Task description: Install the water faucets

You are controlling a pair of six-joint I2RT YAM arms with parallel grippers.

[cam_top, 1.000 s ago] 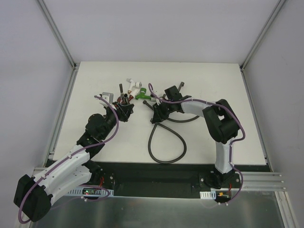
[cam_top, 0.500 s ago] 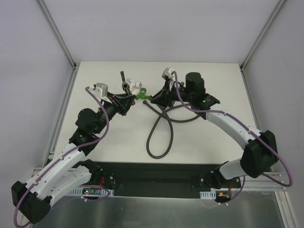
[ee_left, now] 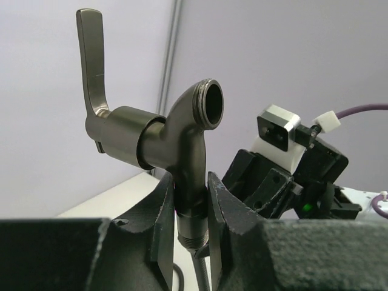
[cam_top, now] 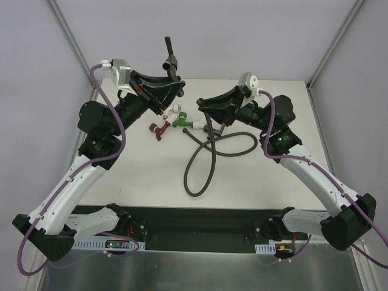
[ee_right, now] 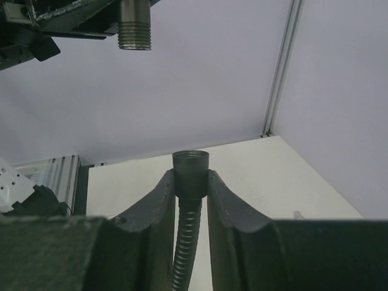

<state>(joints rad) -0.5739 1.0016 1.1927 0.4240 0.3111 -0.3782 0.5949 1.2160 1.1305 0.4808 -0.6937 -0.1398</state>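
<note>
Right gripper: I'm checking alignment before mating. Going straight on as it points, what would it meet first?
Probably the faucet in the left gripper, though its thread sits somewhat off the line; depth unclear.

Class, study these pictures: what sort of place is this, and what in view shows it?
Probably a robotics lab test cell: a white table enclosed by plain panels on aluminium posts, two arms bolted at its edge, the left gripper holding a metal faucet, the right gripper a hose.
</note>
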